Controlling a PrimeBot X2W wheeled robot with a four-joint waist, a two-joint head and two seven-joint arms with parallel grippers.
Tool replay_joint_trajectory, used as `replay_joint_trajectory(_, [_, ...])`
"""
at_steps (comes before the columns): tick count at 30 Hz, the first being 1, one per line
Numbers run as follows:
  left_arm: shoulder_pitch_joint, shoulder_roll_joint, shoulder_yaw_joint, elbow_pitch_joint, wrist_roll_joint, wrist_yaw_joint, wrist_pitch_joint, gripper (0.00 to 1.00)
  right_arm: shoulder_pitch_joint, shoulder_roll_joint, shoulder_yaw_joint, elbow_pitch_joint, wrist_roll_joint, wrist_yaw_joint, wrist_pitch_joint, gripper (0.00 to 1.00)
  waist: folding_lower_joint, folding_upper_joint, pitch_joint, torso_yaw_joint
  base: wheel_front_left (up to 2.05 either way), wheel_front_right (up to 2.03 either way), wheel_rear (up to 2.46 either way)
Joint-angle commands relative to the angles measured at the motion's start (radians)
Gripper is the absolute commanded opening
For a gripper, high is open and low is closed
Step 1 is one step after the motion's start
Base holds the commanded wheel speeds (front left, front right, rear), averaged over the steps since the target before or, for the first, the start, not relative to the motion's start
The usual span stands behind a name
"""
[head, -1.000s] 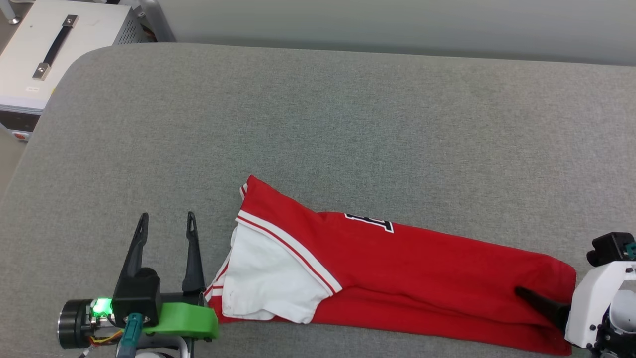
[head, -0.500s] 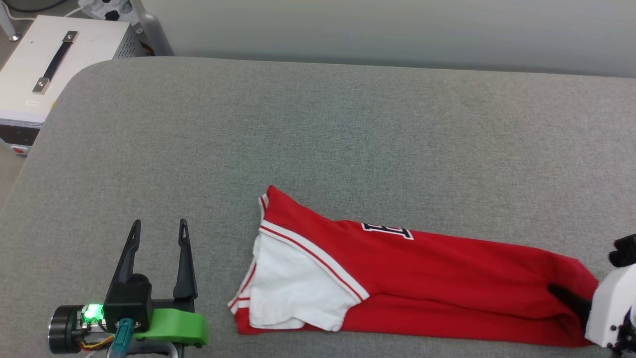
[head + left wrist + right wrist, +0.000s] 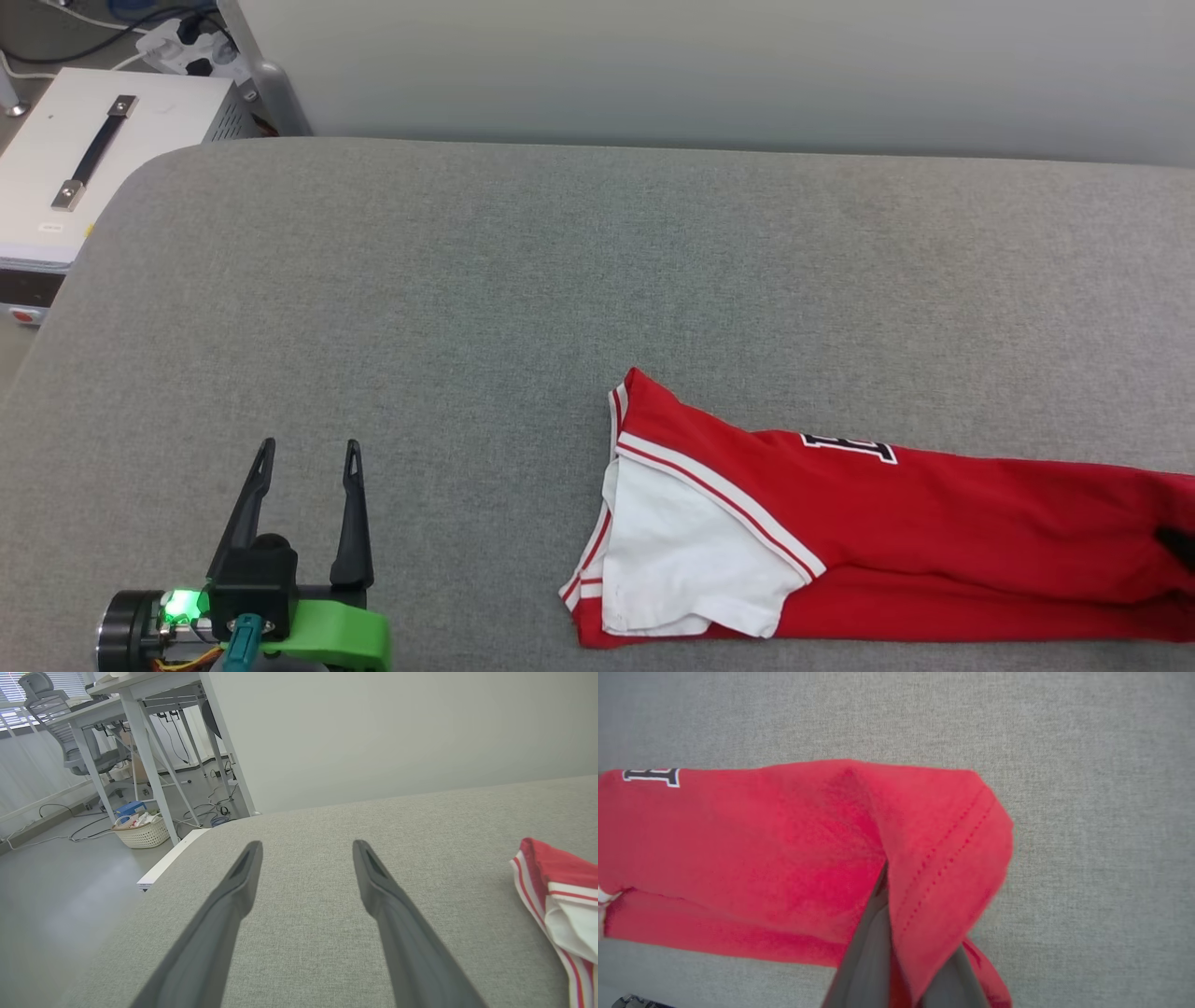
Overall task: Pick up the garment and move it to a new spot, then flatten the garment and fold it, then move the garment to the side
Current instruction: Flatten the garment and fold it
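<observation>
I'm looking at the red jersey T-shirt [image 3: 934,551] stretched out as a long narrow strip on the grey padded surface [image 3: 560,280], low on the right of my head view. Its white sleeve [image 3: 681,560] and striped trim sit at the strip's left end, with a scrap of black white-outlined print [image 3: 850,446] along the far edge.

My right gripper [image 3: 896,914] is clamped onto the hem end. In its wrist view the stitched red hem [image 3: 952,858] drapes over and between the two fingers, the cloth bunched up around them. In the head view one dark fingertip [image 3: 1178,546] shows on the red cloth at the right edge.

My left gripper [image 3: 311,446] has its jaws spread wide with nothing between them, over bare grey fabric. The shirt's sleeve end lies well apart to its right, showing at the right edge of the left wrist view [image 3: 560,877].
</observation>
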Motion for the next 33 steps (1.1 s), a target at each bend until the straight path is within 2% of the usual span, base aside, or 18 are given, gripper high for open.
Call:
replay_joint_trajectory(1, [0.019, -0.002, 0.006, 0.002, 0.009, -0.004, -0.006, 1.00, 0.015, -0.005, -0.002, -0.029, 0.007, -0.001, 0.004, 0.00, 0.0000, -0.0001, -0.009, -0.004, 0.00, 0.00, 0.00])
replay_joint_trajectory(7, [0.032, -0.005, 0.017, 0.005, 0.013, -0.003, -0.006, 1.00, 0.038, 0.018, 0.005, -0.198, 0.059, -0.001, 0.044, 0.00, 0.0000, -0.0001, -0.021, -0.008, 0.00, 0.00, 0.00])
replay_joint_trajectory(13, [0.019, -0.009, 0.007, 0.012, 0.022, -0.010, -0.006, 1.00, 0.002, 0.094, 0.067, -0.354, 0.074, -0.001, 0.104, 0.00, 0.0000, -0.0001, -0.011, 0.001, 0.00, 0.00, 0.00])
replay_joint_trajectory(17, [0.005, -0.011, -0.002, 0.017, 0.026, -0.012, -0.006, 1.00, -0.056, 0.151, 0.128, -0.393, 0.047, -0.001, 0.142, 0.00, 0.0000, -0.0001, -0.001, 0.013, 0.00, 0.00, 0.00])
replay_joint_trajectory(24, [-0.019, -0.017, -0.013, 0.023, 0.027, -0.012, -0.006, 1.00, -0.193, 0.265, 0.249, -0.342, -0.012, -0.001, 0.192, 0.00, 0.0000, -0.0001, 0.027, 0.031, 0.00, 0.00, 0.00])
replay_joint_trajectory(33, [-0.055, -0.024, -0.017, 0.029, 0.023, -0.012, -0.006, 1.00, -0.386, 0.412, 0.382, -0.158, -0.074, -0.001, 0.178, 0.00, 0.0000, -0.0001, 0.074, 0.051, 0.00, 0.00, 0.00])
